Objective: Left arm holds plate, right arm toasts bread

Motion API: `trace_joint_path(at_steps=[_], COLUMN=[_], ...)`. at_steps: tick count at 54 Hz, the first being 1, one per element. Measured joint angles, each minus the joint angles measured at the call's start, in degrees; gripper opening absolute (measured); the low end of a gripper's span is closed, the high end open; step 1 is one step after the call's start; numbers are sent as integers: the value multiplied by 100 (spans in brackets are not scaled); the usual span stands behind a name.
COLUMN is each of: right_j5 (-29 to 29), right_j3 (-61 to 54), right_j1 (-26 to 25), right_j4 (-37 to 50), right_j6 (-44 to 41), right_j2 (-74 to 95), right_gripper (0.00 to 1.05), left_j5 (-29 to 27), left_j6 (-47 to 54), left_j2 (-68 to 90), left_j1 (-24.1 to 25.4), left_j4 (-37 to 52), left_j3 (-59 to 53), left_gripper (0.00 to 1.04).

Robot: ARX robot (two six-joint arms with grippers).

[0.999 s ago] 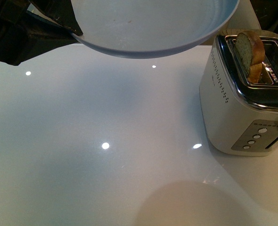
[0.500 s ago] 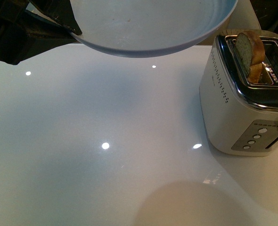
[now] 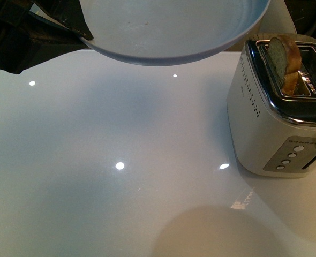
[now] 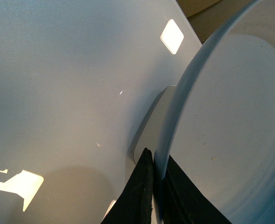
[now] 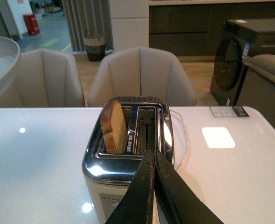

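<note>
Pale blue-white, the plate (image 3: 174, 32) hangs in the air up and to the left of the toaster (image 3: 276, 134), clear of the glossy white table (image 3: 120, 139), which carries a soft shadow beneath it. The left gripper (image 4: 158, 179) is clamped on the plate's rim, one dark finger on each face of the edge, and the plate tilts a little, with a few small specks on its inner face. The bread (image 3: 284, 56) stands upright in the toaster's slot on the plate side, its rounded top and tan crust poking above the chrome rim. The right gripper (image 5: 152, 156) sits at the toaster's button end, well above its top, fingers pressed together with nothing between them. Beyond the toaster, past the table's far edge, stand beige chairs (image 5: 142, 74).
</note>
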Motion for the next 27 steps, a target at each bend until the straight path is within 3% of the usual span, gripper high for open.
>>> trace_joint_path(at_steps=[10, 27], right_j5=[2, 2], right_j3=[0, 0], right_j1=[-2, 0], right_j4=[-66, -70], right_j6=[-4, -2], right_j2=[-179, -188], right_gripper=[2, 56], left_j5=[7, 2], left_j6=[0, 0], left_j2=[0, -2], left_j1=[-2, -2], left_j4=[0, 0], left_j3=[0, 0], left_gripper=[3, 3])
